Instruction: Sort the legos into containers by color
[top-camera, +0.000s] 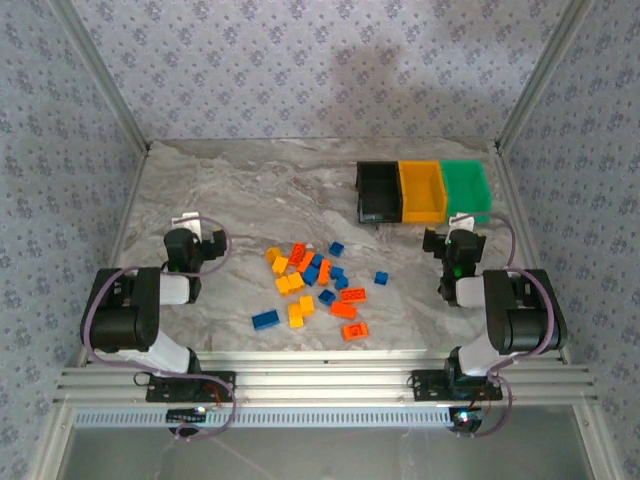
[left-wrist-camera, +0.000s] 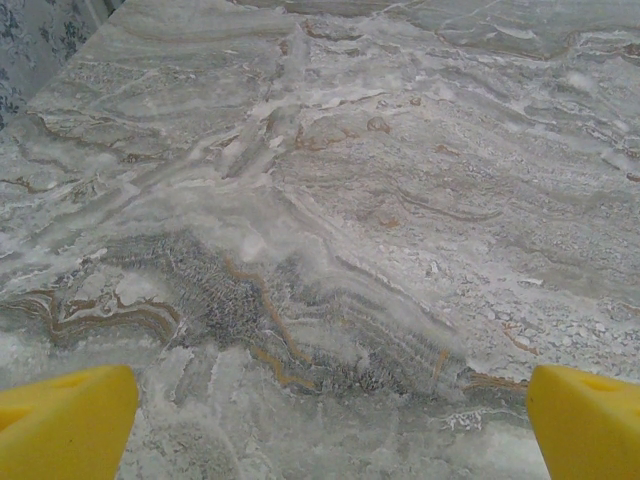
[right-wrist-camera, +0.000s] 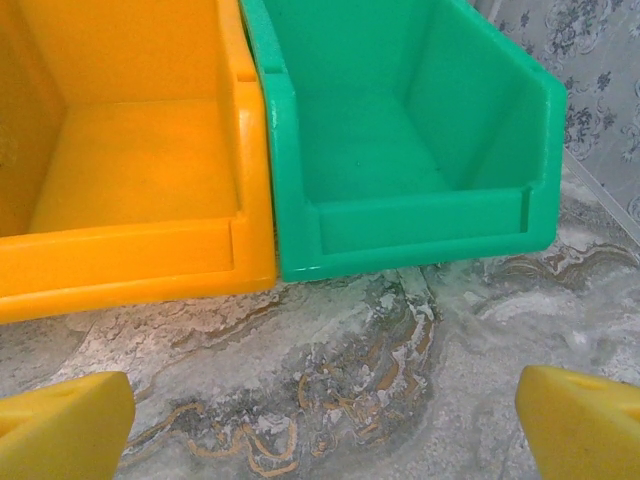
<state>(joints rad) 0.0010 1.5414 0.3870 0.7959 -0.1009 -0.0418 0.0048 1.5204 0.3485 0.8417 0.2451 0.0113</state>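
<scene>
Even, diffuse light, probably from overhead. Top view is soft: the small legos (top-camera: 310, 285) lack detail, and a faint shadow smudges the back wall (top-camera: 370, 60). Wrist views are bright; yellow fingers (left-wrist-camera: 65, 425) blur at the lower corners, and the bench (left-wrist-camera: 330, 200) looks slightly washed out.

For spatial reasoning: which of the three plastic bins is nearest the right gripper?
The green plastic bin, rightmost in the row, facing the right gripper; the yellow-orange bin and black bin lie leftward.

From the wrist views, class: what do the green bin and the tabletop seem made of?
The green bin looks like moulded plastic: smooth, semi-glossy, soft highlights on rounded rims. The tabletop looks like grey-veined marble, though it could be a printed laminate.
</scene>
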